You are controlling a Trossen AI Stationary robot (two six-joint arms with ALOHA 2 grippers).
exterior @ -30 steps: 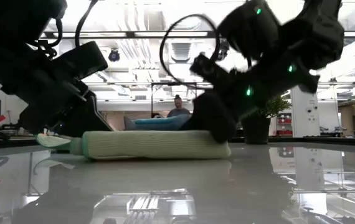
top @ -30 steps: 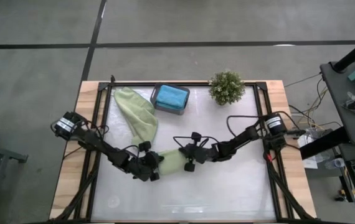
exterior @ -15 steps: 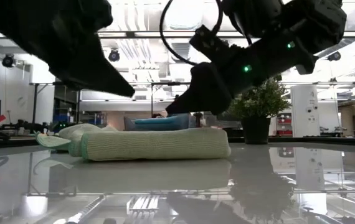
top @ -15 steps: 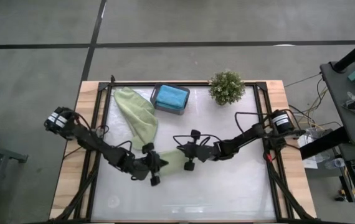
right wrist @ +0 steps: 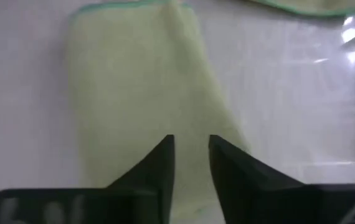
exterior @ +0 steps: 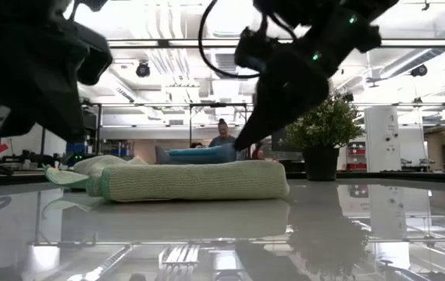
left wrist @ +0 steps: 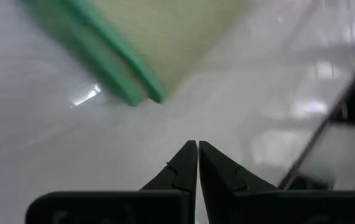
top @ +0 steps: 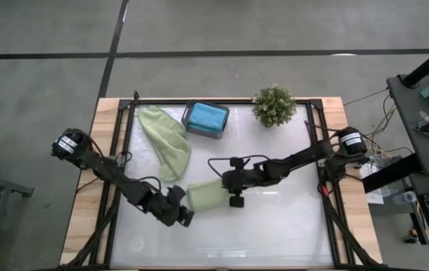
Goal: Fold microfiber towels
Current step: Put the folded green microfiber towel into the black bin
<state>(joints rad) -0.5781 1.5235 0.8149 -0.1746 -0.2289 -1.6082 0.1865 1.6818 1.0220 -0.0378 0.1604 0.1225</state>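
A light green towel [top: 205, 197], folded into a narrow pad, lies flat on the white table [top: 275, 226]; it shows in the low view as the folded towel [exterior: 195, 181]. My left gripper [left wrist: 197, 144] is shut and hovers off the pad's near left corner [left wrist: 141, 87], above bare table. My right gripper [right wrist: 191, 142] hangs over the pad's right end with its fingers a little apart; in the low view the right gripper [exterior: 243, 143] is clear above the cloth. A second green towel [top: 165, 137] lies loose at the far left. A blue towel [top: 206, 115] sits in the grey tray [top: 190, 124].
A small potted plant [top: 274, 105] stands at the far edge, right of the tray. Black frame rails [top: 321, 150] run along the table's sides. Bare table lies near and right of the folded towel. A person shows in the room beyond the table [exterior: 222, 134].
Both grippers have risen off the ends of the folded towel, which stays flat where it was. My left gripper has drawn back toward the near left and rolled about its own axis. My right gripper has tipped up above the pad's right end.
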